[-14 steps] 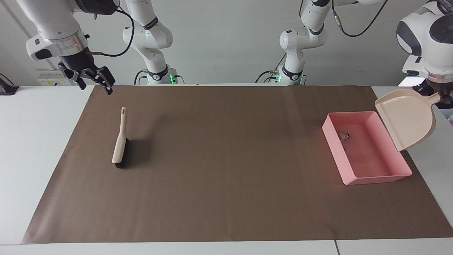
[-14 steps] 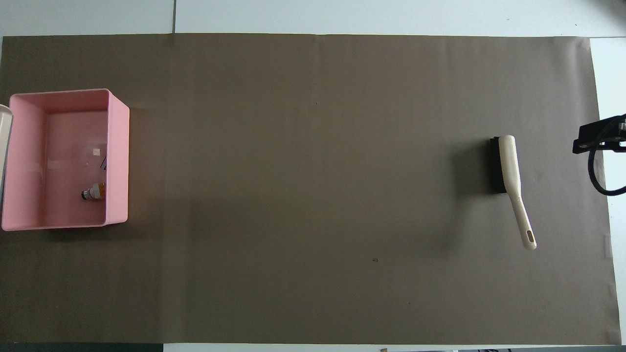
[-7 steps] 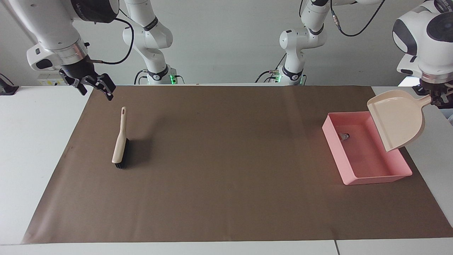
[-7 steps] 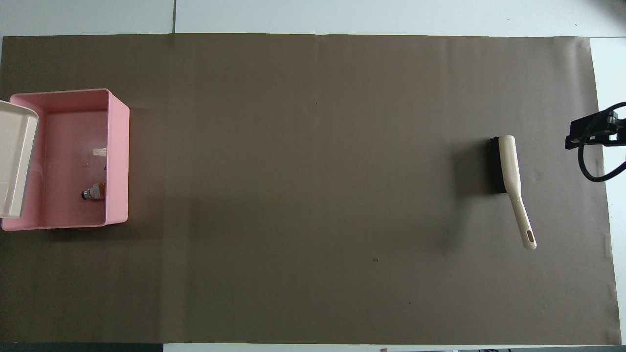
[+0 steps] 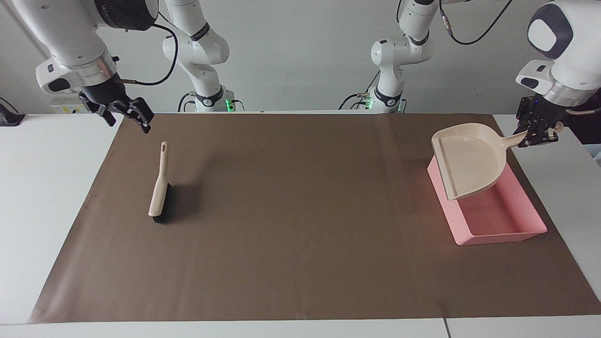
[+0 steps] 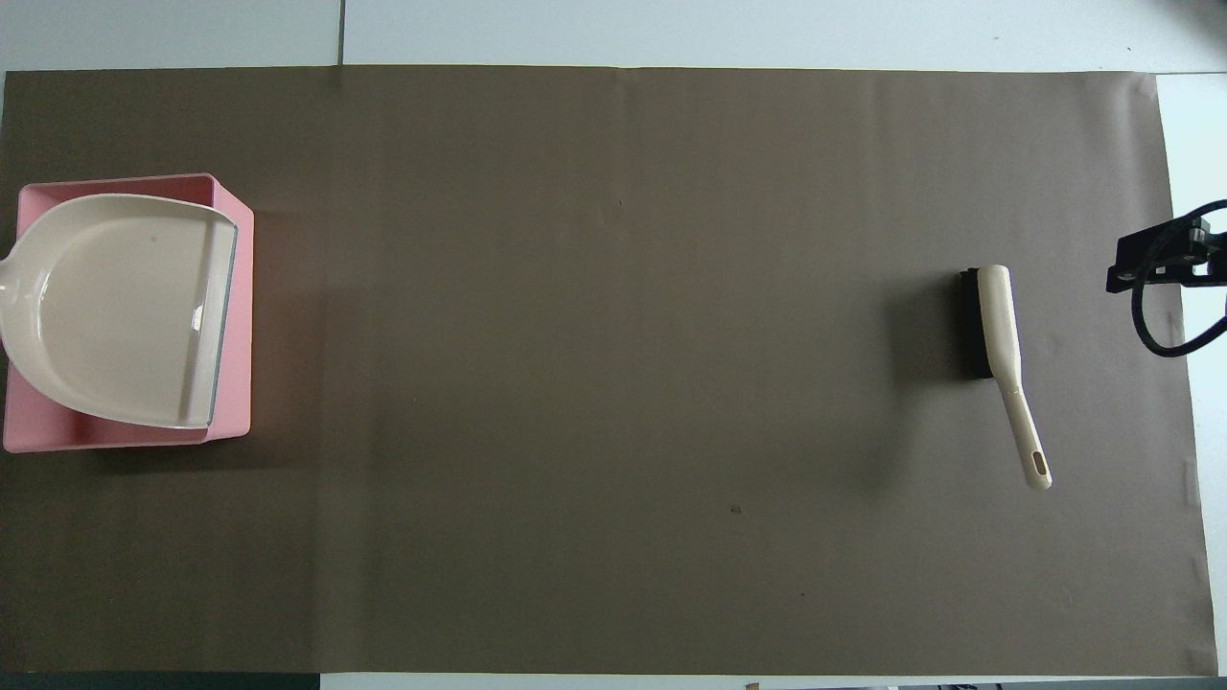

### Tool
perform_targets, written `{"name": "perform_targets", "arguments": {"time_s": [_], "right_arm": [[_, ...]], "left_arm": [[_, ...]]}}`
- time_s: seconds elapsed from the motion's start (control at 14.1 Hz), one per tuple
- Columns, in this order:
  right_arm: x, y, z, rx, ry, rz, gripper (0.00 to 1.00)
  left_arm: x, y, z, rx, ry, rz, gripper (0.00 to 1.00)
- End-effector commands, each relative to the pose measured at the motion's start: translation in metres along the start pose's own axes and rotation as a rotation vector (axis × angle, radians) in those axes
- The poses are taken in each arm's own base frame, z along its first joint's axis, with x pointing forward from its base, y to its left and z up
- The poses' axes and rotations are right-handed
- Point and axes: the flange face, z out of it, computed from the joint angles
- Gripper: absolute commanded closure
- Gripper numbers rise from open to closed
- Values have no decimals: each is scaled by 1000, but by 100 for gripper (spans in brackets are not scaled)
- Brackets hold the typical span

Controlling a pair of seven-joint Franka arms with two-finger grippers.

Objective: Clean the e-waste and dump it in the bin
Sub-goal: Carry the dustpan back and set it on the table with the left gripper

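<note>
Pink bin [image 5: 497, 225] sits at the left arm's end of the brown paper mat [image 5: 300, 225] that covers most of the tabletop [image 5: 42, 188], and right now you can barely see into it because the beige dustpan [image 5: 469, 162] is hanging in the air straight over it. From overhead the pan covers nearly the whole tray, with only a strip of pink rim showing along the edges. The pan's open mouth faces the middle of the mat and it looks roughly level, with nothing visible in it. The left pincer [image 5: 540, 134] is clamped tight on the end of the dustpan's handle, out over the mat's edge at that end of the tabletop. As for the e-waste, I honestly can't spot any of it: no bits on the mat, and whatever is inside the bin is hidden under the pan. Over at the right arm's end, the brush [image 5: 159, 185] lies flat on the mat, black bristles on the side toward the middle, cream handle pointing toward the robots. The right pincer [image 5: 124, 112] waits in the air over the middle of the mat's edge at that end, well apart from the brush, with its fingers spread wide and nothing between them. One tiny dark speck [image 6: 735, 509] sits on the mat, too small to make out.
</note>
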Motion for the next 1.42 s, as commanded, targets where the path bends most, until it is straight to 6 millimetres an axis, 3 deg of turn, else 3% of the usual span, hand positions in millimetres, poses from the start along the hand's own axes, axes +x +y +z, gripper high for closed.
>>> {"name": "perform_targets", "arguments": {"time_s": [0.0,0.14,0.28,0.5,0.64,1.21,1.35], "right_arm": [[-4,-1,0,19,-4,-37,0],[-7,-17,0,19,-2,-67,0],[-6,-14,-1,23,4,-58,0],[-6,-9,3,22,-2,-52,0],[-7,-9,2,22,-2,-52,0],[-7,-8,2,22,-5,-54,0],[-7,-7,2,22,-5,-61,0]], "left_arm": [[71,6,29,-11,26,118,100],[125,3,62,-9,28,133,100],[175,3,93,4,27,119,100],[228,9,138,29,26,65,100],[249,14,160,29,28,56,100],[287,18,220,-35,7,-96,98],[287,17,222,-42,4,-102,89]]}}
